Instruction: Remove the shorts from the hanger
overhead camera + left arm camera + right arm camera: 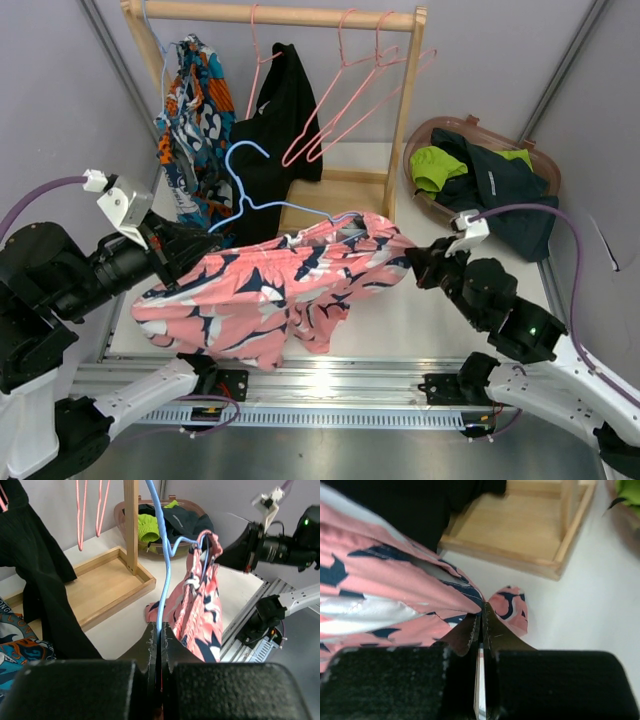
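Observation:
The pink shorts with navy-and-white print (270,285) hang stretched between my two grippers above the table's front, still clipped to a blue hanger (247,190). My left gripper (190,248) is shut on the blue hanger's wire (162,580), with the pink shorts (205,605) just beyond its fingertips. My right gripper (415,262) is shut on the right edge of the pink shorts (385,580). The multicolour print shorts (190,110) and the black shorts (280,110) hang on the wooden rack (290,12). The lime green shorts (435,165) and dark charcoal shorts (500,190) lie in the basket (440,128).
Empty pink hangers (350,90) hang on the rack's right half. The rack's wooden base tray (340,190) sits behind the pink shorts. The brown basket stands at the back right. Grey walls close in on both sides.

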Robot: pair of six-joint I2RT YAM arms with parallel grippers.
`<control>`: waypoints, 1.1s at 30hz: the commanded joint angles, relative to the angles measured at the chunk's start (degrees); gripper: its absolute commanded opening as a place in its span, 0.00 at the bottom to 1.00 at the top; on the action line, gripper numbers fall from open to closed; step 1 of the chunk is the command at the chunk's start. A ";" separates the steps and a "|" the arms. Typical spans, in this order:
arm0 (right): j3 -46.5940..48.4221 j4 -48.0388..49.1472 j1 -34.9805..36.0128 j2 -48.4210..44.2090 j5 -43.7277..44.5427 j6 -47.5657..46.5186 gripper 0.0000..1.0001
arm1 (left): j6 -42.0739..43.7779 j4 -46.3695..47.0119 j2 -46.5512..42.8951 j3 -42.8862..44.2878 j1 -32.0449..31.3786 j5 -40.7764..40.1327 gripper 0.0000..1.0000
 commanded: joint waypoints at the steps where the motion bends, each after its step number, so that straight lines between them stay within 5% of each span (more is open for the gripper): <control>1: 3.18 -7.89 -7.33 -1.58 2.92 -1.39 0.00 | 1.08 8.15 -2.77 0.91 -0.63 -3.64 0.00; 12: 12.58 -7.36 -27.46 6.67 -7.99 -7.19 0.00 | 0.73 8.32 -4.00 -0.41 -1.60 -1.26 0.00; 17: 15.40 -7.19 -43.91 11.60 -25.74 -4.74 0.00 | 0.99 7.88 -4.44 -0.59 -2.13 -2.40 0.00; 26: 7.51 -3.33 -39.54 4.06 -43.41 -6.93 0.00 | 0.03 9.99 -3.12 -2.43 -2.13 -4.77 0.00; 30: 8.44 -6.03 -28.48 0.62 -39.14 -8.77 0.00 | -0.24 11.06 1.77 -2.01 -2.13 -10.29 0.00; 33: 14.05 -10.68 -25.38 2.19 -30.62 -9.13 0.00 | 0.72 4.39 9.59 2.47 -2.13 -25.83 0.00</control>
